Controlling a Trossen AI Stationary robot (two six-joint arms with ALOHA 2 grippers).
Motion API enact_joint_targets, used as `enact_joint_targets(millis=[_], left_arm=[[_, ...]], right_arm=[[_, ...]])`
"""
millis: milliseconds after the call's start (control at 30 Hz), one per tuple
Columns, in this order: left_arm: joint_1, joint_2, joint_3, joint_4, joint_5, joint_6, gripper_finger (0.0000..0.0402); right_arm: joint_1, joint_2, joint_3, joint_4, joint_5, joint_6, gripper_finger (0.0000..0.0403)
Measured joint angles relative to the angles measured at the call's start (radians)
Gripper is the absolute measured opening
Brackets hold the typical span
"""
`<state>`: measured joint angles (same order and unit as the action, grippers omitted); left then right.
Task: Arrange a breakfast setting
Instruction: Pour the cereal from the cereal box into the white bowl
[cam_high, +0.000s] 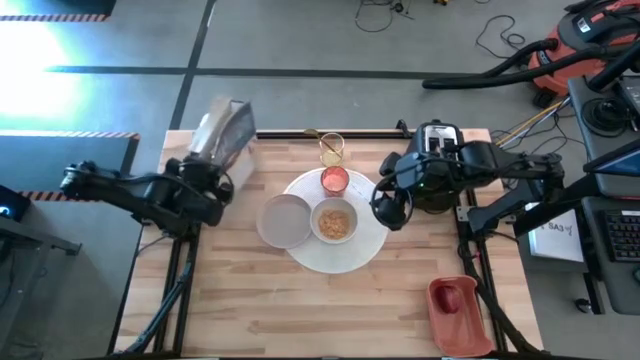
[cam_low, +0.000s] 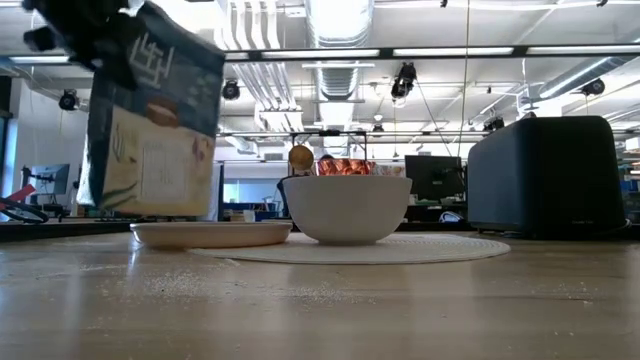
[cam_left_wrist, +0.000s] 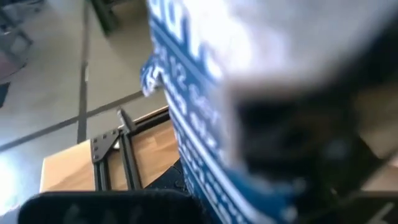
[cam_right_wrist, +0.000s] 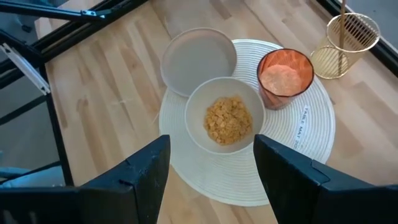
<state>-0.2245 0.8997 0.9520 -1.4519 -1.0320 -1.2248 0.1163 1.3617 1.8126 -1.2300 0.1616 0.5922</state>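
Cereal bowl at the centre of the round mat, right gripper hovering just beside it.

The small white bowl (cam_high: 334, 222), filled with cereal, is set on the round white mat (cam_high: 365, 253); a flat plate (cam_high: 285, 220) overlaps the mat's left edge, and a red cup (cam_high: 335, 180) stands behind the bowl. The right gripper (cam_right_wrist: 211, 171) is held above the mat's right side, jaws part open and empty, the bowl lying ahead. The left gripper (cam_high: 205, 180) is clamped on a cereal bag (cam_high: 222, 132) near the surface's far left corner. The front of the surface is bare apart from a red tray (cam_high: 458, 310).

White lettering is seen on the blue bag (cam_left_wrist: 186, 118), digits like "12" partly made out, rest blurred. Small print runs along the round white mat (cam_right_wrist: 303, 127), only partly legible. Nothing else can be read.
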Motion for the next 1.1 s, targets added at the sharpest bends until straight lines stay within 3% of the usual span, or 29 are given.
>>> enact_joint_targets(millis=[300,467,867,1100], left_arm=[[0.007,-0.08,-0.249,-0.005,-0.095,-0.409,0.0048],[0.007,-0.097,-0.323,-0.006,-0.135,-0.518,0.0051],[0.01,-0.093,-0.252,-0.006,-0.131,-0.426,0.0055],[0.009,-0.093,-0.232,0.004,-0.129,-0.372,0.0079]], right_arm=[[0.001,0.002,0.0,0.001,0.016,0.0,0.0221],[0.001,0.002,0.0,0.001,0.024,-0.001,0.0221],[0.001,0.002,0.0,0.001,0.026,-0.001,0.0221],[0.001,0.002,0.0,0.001,0.05,-0.001,0.0221]])
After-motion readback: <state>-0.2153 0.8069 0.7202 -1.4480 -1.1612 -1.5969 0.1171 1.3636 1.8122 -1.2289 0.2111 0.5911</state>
